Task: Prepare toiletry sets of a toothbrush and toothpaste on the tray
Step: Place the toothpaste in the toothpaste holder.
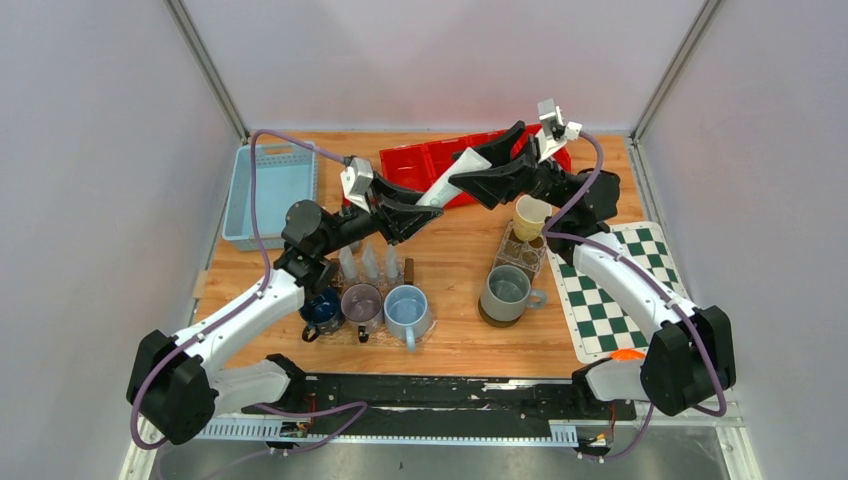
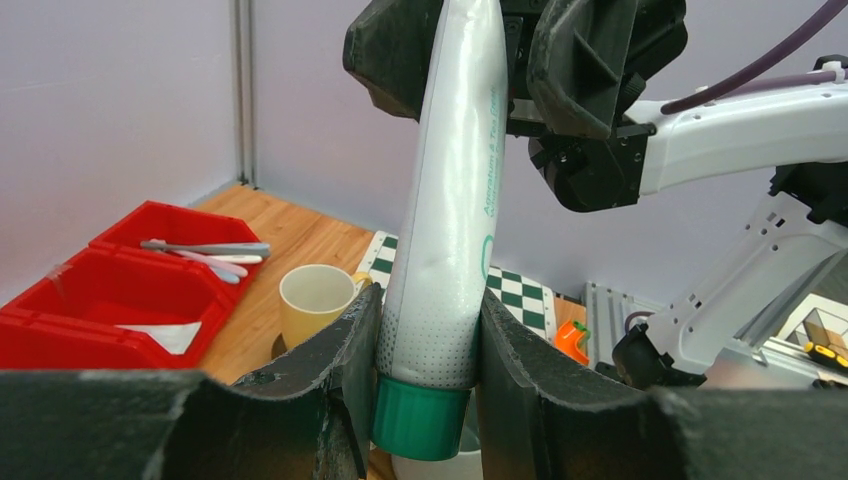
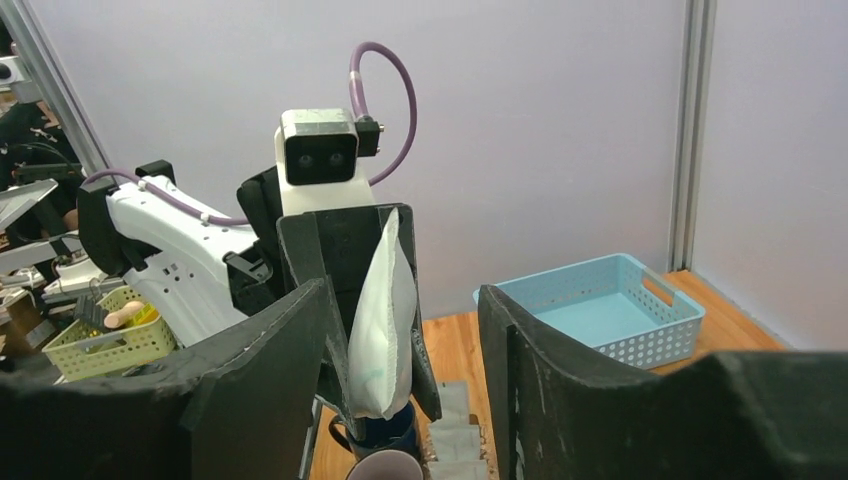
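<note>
A white toothpaste (image 2: 455,200) tube with a green cap is held between the fingers of my left gripper (image 2: 430,300), which is shut on it just above the cap. In the top view the tube (image 1: 445,185) hangs in the air in front of the red tray (image 1: 415,160). My right gripper (image 3: 400,290) is open around the tube's flat end (image 3: 380,330), with a gap on the right side. A grey and a white toothbrush (image 2: 205,250) lie in the far compartment of the tray (image 2: 120,290).
A light blue basket (image 1: 270,190) sits at the back left. Three mugs (image 1: 405,310) and a rack of sachets (image 1: 375,265) stand near the left arm. A yellow cup (image 1: 530,215), a grey mug (image 1: 505,290) and a chequered mat (image 1: 610,290) lie on the right.
</note>
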Controlling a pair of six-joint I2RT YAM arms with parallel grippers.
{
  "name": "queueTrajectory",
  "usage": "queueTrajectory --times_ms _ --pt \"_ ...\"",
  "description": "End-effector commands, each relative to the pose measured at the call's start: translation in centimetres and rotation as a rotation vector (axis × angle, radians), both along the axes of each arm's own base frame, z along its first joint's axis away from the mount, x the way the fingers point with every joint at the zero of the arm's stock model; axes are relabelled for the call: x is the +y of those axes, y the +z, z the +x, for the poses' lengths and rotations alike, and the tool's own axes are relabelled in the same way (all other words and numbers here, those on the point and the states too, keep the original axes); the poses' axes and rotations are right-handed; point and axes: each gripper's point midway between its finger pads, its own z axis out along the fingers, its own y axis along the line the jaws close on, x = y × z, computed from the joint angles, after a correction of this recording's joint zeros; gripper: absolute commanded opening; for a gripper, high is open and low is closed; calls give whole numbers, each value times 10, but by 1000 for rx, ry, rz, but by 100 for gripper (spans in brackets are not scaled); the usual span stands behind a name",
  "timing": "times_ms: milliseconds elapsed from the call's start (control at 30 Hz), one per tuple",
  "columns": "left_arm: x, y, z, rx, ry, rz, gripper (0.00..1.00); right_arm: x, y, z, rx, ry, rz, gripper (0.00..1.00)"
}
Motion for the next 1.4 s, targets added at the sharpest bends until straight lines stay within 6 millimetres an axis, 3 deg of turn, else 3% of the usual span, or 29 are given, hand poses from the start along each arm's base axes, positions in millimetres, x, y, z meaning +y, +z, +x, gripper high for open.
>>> queueTrajectory --times_ms 0,467,633,833,933,1000,1067,1167,1367 --pt "1 19 -9 -56 -20 -51 0 -12 39 -8 -81 -42 94 56" --pt "-3 14 -10 -46 -29 -58 0 -16 46 -13 -67 -20 138 38" --pt "-3 15 -10 -43 -31 -67 0 -16 44 -13 -61 -18 142 26" --pt "-3 17 -11 -47 -35 -76 0 -15 40 -13 -46 -5 131 0" --pt "-2 19 -11 -50 -36 -86 2 -14 38 -13 -39 -2 123 0" --pt "-3 19 -11 -49 -36 -86 8 -15 37 -12 -40 -9 113 0" --pt "-2 19 -10 -50 -29 -87 22 -16 36 -11 -40 -29 101 0" --pt "0 12 -7 -37 -1 -72 50 -22 37 -7 -36 -88 80 0" --pt "16 4 7 -40 145 -5 79 -38 38 8 -22 -289 3 0"
